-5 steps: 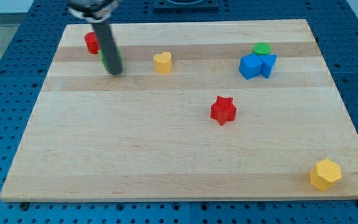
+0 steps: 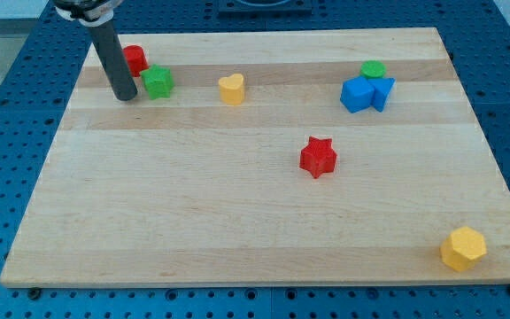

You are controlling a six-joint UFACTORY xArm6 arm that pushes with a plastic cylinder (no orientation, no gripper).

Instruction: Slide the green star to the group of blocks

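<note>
My tip (image 2: pixel 126 96), with no pincer to report, sits just left of the green star (image 2: pixel 158 82), ready to push it right toward the blue blocks (image 2: pixel 366 93).

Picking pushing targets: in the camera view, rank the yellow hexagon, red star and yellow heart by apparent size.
1. Yellow hexagon, though it sits nearest the camera.
2. Red star.
3. Yellow heart, farthest of the three, so true sizes are unsure.
</note>
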